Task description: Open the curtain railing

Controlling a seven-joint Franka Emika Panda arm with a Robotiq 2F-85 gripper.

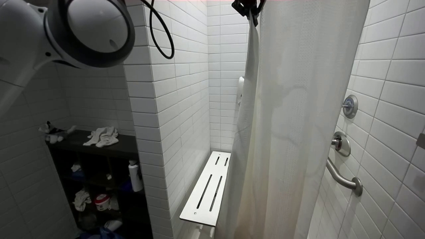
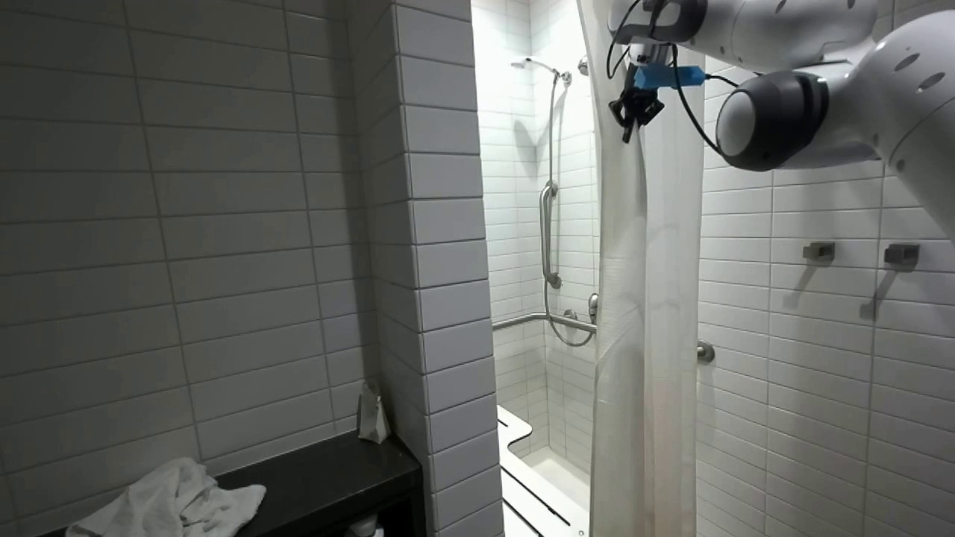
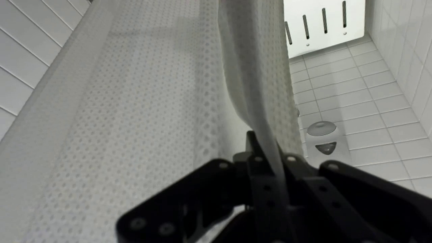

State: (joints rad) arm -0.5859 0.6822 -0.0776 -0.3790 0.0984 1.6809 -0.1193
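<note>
Pinching a narrow fold of the curtain (image 1: 295, 109): one gripper (image 3: 265, 148), between 4 and 5 o'clock in the wrist view. Curtain count: one, hanging at 3 o'clock in both exterior views. In an exterior view: two knobs (image 1: 342, 143) at 3 o'clock, one bench (image 1: 210, 192) at 6. In an exterior view: two hooks (image 2: 901, 256) at 3 o'clock. Curtain: plain white, long vertical folds, beige tint lower down, dotted weave up close.
</note>
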